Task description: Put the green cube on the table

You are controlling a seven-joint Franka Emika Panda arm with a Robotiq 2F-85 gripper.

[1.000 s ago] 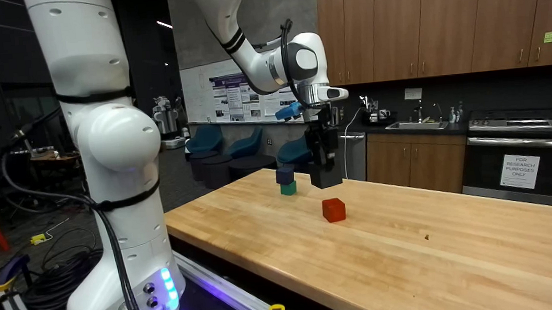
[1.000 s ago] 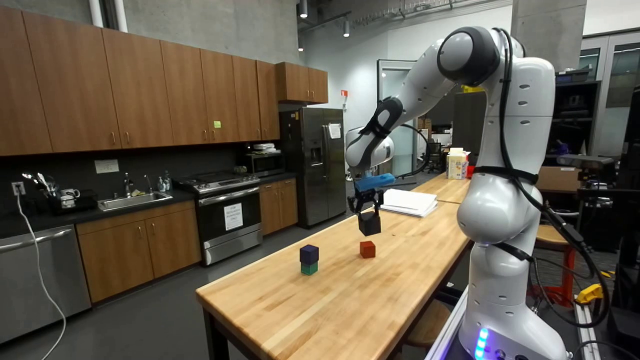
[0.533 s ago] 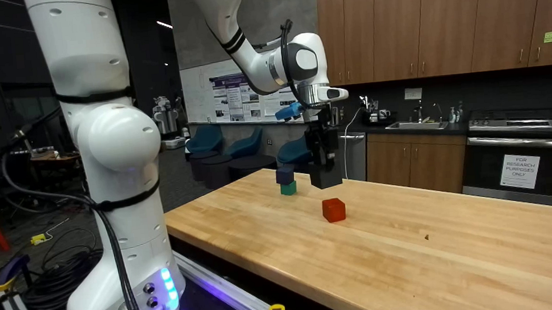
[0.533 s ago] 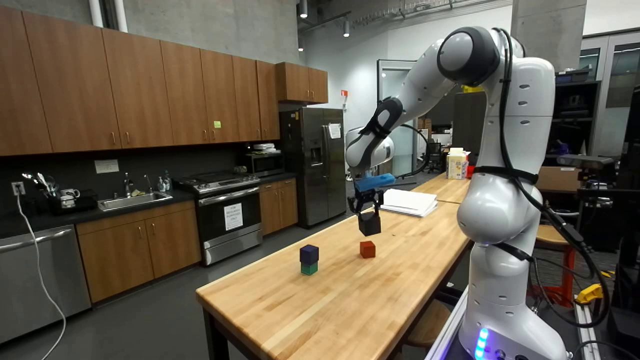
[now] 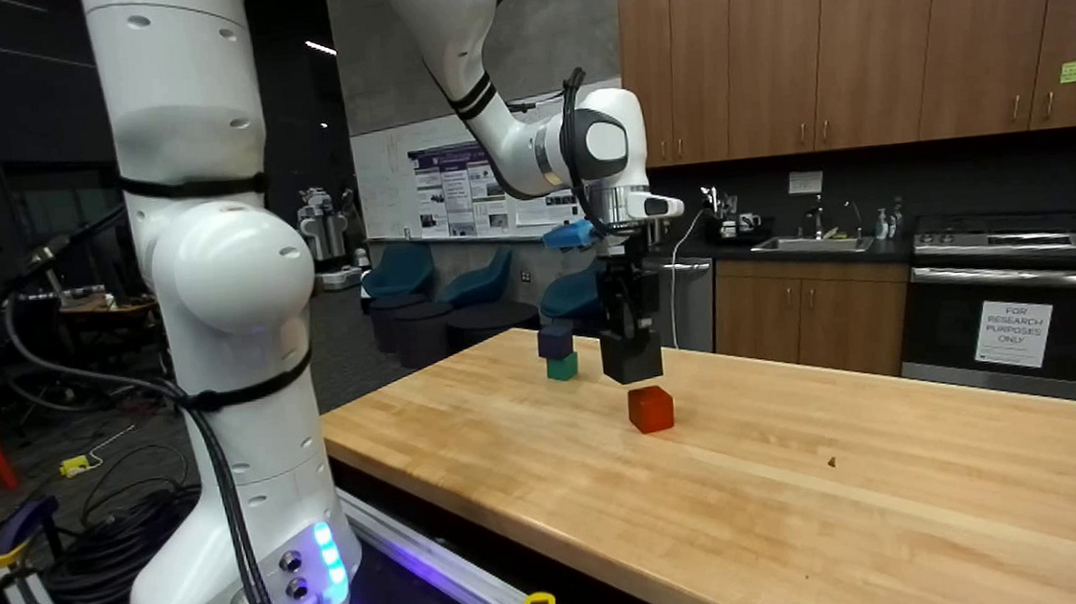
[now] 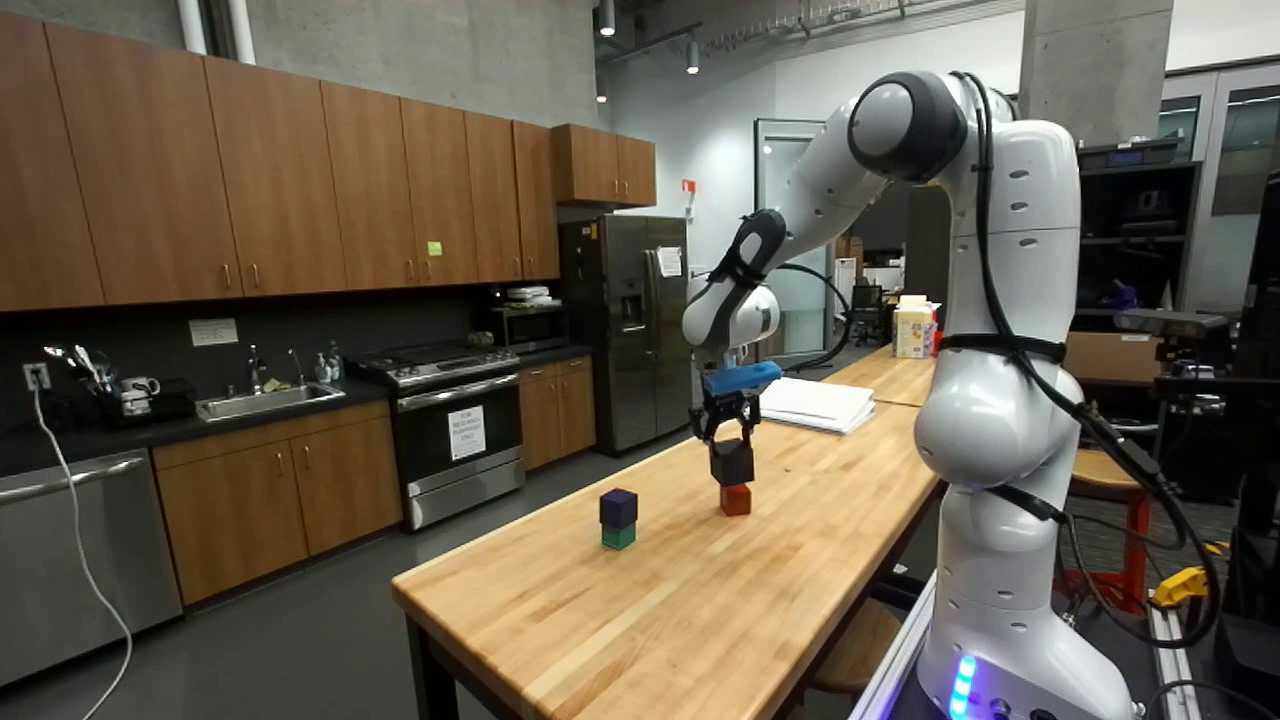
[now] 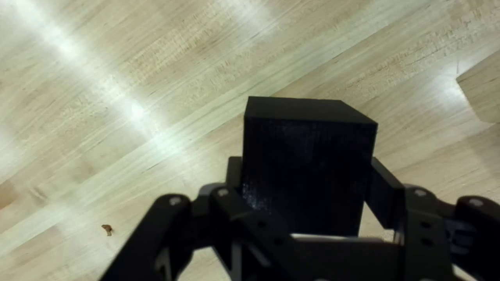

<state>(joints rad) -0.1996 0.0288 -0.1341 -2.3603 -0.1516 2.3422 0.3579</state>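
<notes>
Your black gripper (image 7: 307,177) has come lower, clamped on the black cube (image 5: 632,357), apparently at the placing step over the red cube (image 5: 651,410), so centre it before releasing, while the teal-green cube (image 6: 618,537) rests on the light-brown wooden table (image 6: 600,625) beneath the dark blue cube (image 6: 618,508)

Arm (image 6: 1035,205): white, rising from its base (image 5: 195,579) at eight o'clock in an exterior view, black cables (image 6: 986,215) strapped along it.
Base lights (image 5: 330,556): glowing blue.
Elbow (image 6: 915,125): bent high, the forearm (image 6: 828,185) sloping off toward eight o'clock in an exterior view.
Wrist (image 5: 624,111): turned downward, its end aimed at six o'clock in both exterior views.
Pincer (image 7: 308,185): directly below the wrist, its grip full.
Fingers (image 7: 234,173): pressed inward from nine and three o'clock in the wrist view.
</notes>
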